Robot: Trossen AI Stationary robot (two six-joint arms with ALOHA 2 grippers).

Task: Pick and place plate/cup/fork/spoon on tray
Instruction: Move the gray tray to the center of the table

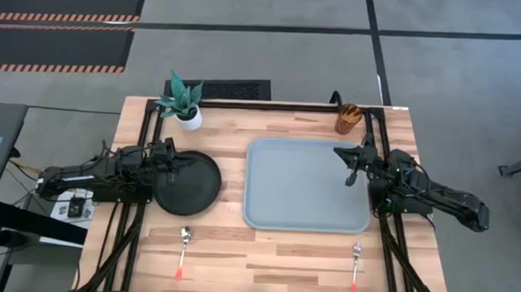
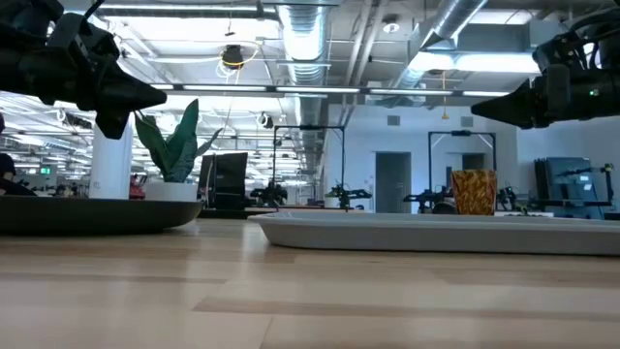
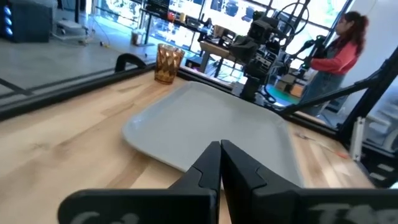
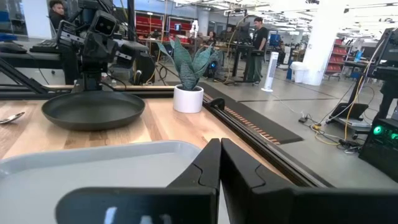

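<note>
Nothing on the tray (image 1: 307, 185) yet; it sits bare right of centre on the tabletop. Plate (image 1: 188, 182) lies on the table left of the tray, apart from it. Cup (image 1: 347, 118) stands near the far right corner, just beyond the tray's far rim. Spoon (image 1: 184, 251) and fork (image 1: 355, 266) lie near the front edge, well apart, handles toward the front.

Left gripper (image 1: 167, 151) hangs over the plate's far-left rim, jaws pressed together, holding nothing. Right gripper (image 1: 352, 175) sits above the tray's right side, fingers looking closed and empty in its wrist view.

Risks:
- plate is flat and low; closed jaws can't take the rim, must spread first or they'll just shove it across the wood
- a thin rim pinch may let the plate tilt or slip, and clip the tray's raised rim on the way in
- plant pot (image 1: 189, 117) stands just beyond the plate, left arm swing could knock it
- both arms heading for the tray could meet

Hard to see: the plate rim right under the left gripper is hidden, so contact can't be judged; the low view crops both grippers; the utensils don't show in the low view, and only the fork shows in the left wrist view
</note>
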